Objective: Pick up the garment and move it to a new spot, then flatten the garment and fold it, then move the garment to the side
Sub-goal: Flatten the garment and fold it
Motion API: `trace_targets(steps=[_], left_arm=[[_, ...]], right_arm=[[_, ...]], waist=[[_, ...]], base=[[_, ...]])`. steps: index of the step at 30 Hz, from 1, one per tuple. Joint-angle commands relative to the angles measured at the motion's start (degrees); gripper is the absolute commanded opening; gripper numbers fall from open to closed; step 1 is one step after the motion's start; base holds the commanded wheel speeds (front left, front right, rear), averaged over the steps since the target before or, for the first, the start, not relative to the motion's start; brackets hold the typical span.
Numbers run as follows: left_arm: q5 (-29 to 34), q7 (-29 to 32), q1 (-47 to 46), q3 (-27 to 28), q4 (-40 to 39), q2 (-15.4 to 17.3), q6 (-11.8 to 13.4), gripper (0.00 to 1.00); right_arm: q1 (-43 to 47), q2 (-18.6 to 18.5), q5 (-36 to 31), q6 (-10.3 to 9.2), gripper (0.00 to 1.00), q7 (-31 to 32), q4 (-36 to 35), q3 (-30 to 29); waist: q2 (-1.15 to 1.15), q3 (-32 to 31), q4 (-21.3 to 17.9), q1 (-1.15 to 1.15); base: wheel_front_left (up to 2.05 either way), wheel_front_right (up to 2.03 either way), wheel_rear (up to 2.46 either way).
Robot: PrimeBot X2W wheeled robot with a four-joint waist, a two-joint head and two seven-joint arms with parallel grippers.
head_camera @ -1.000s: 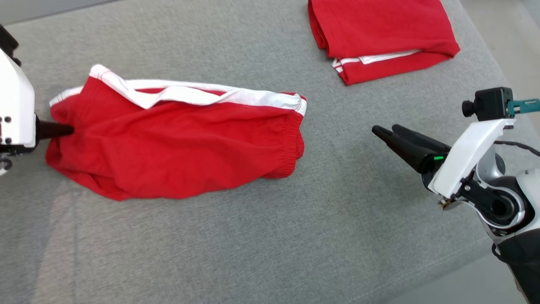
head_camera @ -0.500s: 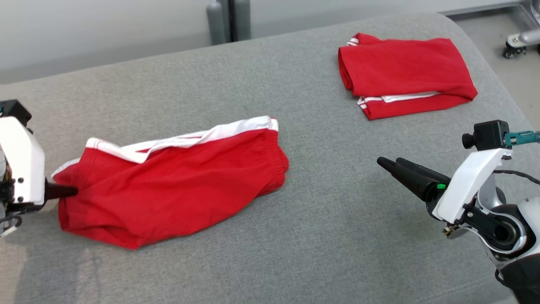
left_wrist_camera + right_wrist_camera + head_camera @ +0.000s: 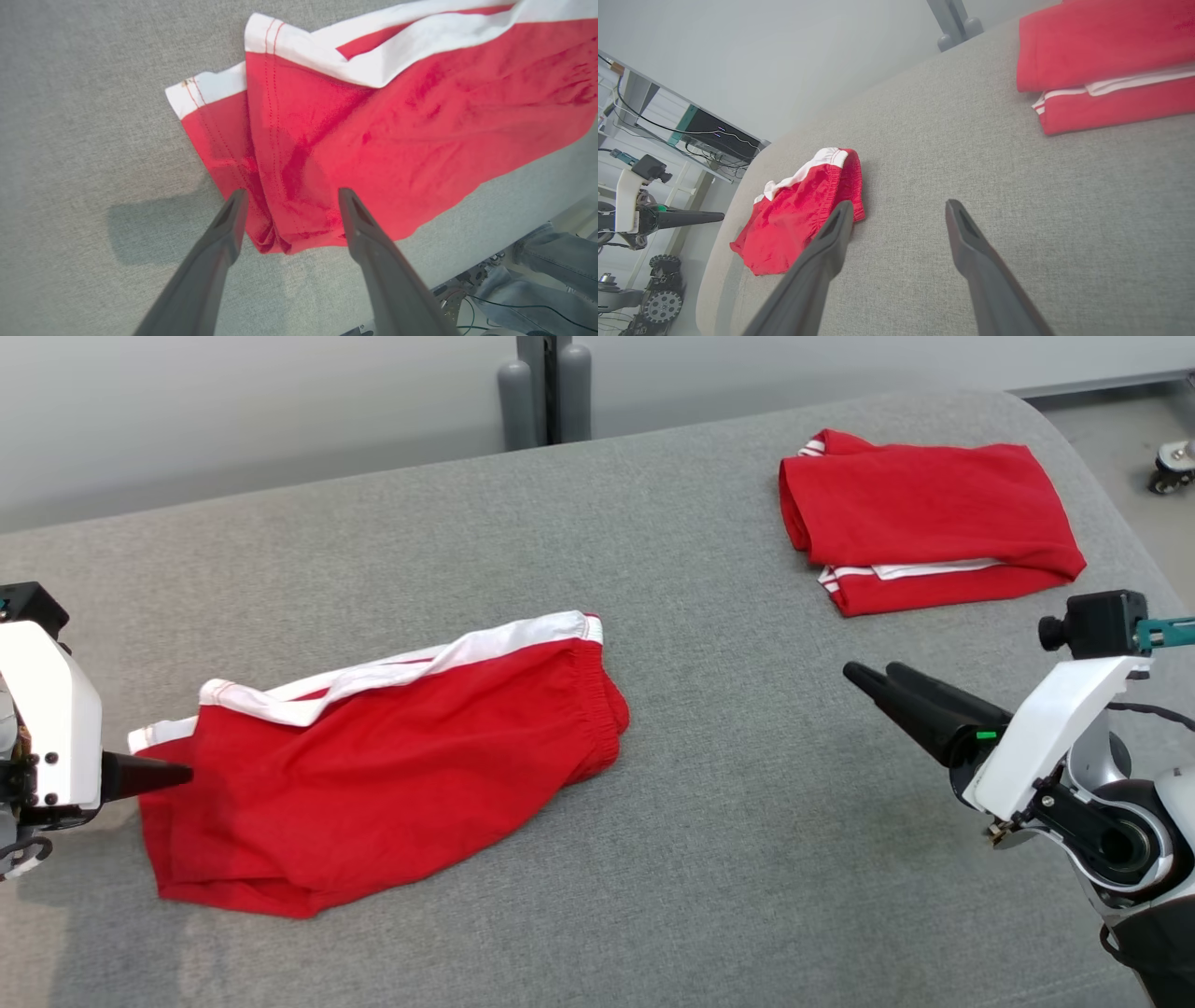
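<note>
my left pincer (image 3: pixel 292 191) stands apart, its fingers either side of the left hem of the red shorts (image 3: pixel 392 775), which lie left of centre on the grey padded surface (image 3: pixel 747 859). my right pincer (image 3: pixel 868 674) hovers apart at the right. the shorts look light and limp, so i'd pinch the hem corners. their long axis runs left to right, waistband rightward.

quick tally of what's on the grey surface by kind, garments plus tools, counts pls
Loose red garment: 1
Folded red garment: 1
Tools, both open (left tool, right tool): 2
Total: 4
</note>
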Motion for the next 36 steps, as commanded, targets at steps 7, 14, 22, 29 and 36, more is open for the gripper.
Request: trace_targets(steps=[7,14,22,29,36], left_arm=[[2.99,-6.47,-0.30,1.31,-2.61,1.01,-2.04,1.00],[7.57,-22.85,3.93,4.31,-9.06,2.19,-0.89,1.00],[12.73,-45.84,13.31,8.58,-15.82,1.35,7.52,1.00],[15.44,-65.12,23.42,12.31,-21.95,-1.44,14.12,1.00],[20.86,-69.20,30.13,14.76,-26.02,-5.30,18.26,1.00]], right_arm=[[0.14,-0.68,-1.48,0.04,1.00,-5.44,-1.64,0.69],[0.20,-0.17,-3.28,0.04,1.00,-10.80,0.96,3.06],[0.62,0.68,-5.40,0.04,1.00,-17.21,6.11,4.45],[0.92,0.59,-8.26,0.04,1.00,-23.63,9.11,6.17],[0.28,1.85,-10.89,0.04,1.00,-28.39,13.05,7.75]], waist=[[0.00,-2.60,2.96,0.00],[0.00,-4.04,7.22,0.00],[0.00,-5.78,12.41,0.00],[0.00,-6.65,15.02,0.00],[0.00,-6.48,16.50,0.00]], base=[[0.00,0.00,0.00],[0.00,0.00,0.00],[0.00,0.00,0.00],[0.00,0.00,0.00],[0.00,0.00,0.00]])
